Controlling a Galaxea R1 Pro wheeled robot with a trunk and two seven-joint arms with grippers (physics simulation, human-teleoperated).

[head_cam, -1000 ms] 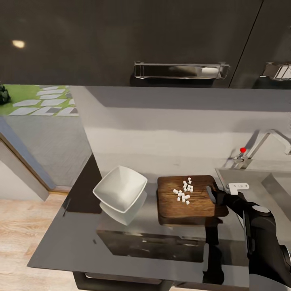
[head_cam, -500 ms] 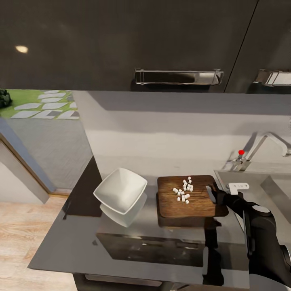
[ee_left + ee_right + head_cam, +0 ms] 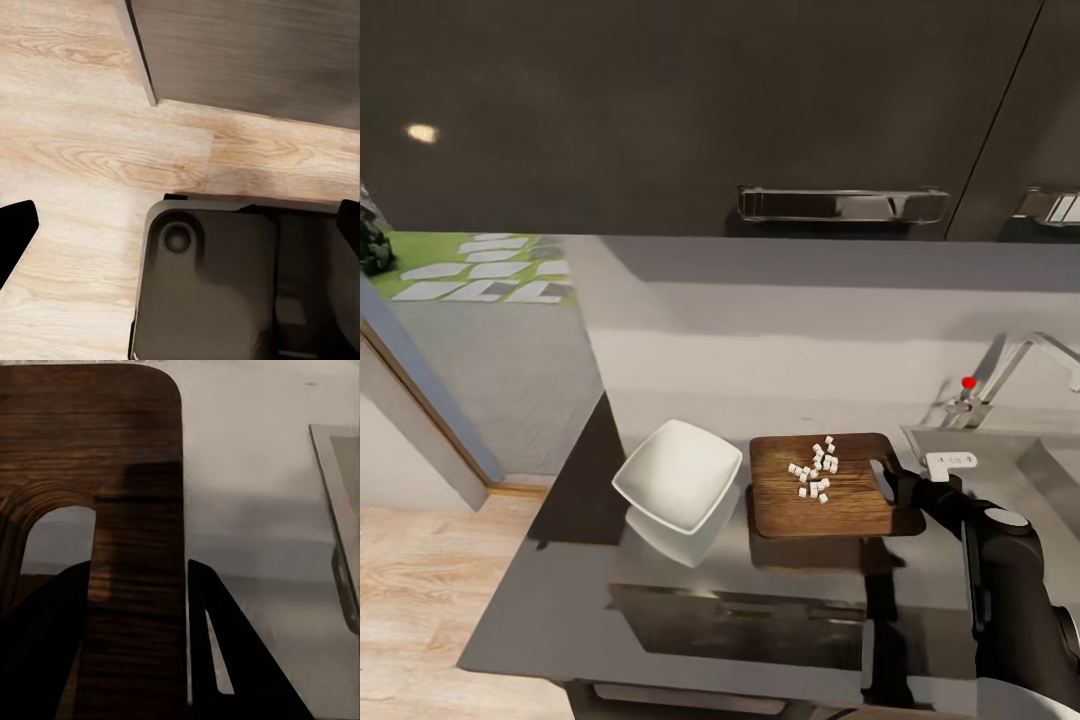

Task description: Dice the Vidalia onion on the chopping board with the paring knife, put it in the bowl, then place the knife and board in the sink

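At centre frame in the head view, the right gripper (image 3: 887,472) clamps the chopping board (image 3: 822,487), raised off the tabletop (image 3: 660,600), diced onion (image 3: 815,470) on top. The right wrist view shows fingers (image 3: 217,652) straddling the board's handle. The left gripper (image 3: 180,247) hangs apart above wooden floor (image 3: 75,150).

Head view: even, soft render light, a bit low-res. Glossy countertop (image 3: 690,590) mirrors the bowl (image 3: 678,475) and chopping board (image 3: 820,487); small glare spot on the upper cabinet (image 3: 422,132), far left. Soft shadow band under the cabinets. Right wrist view dim, close-up blurred.
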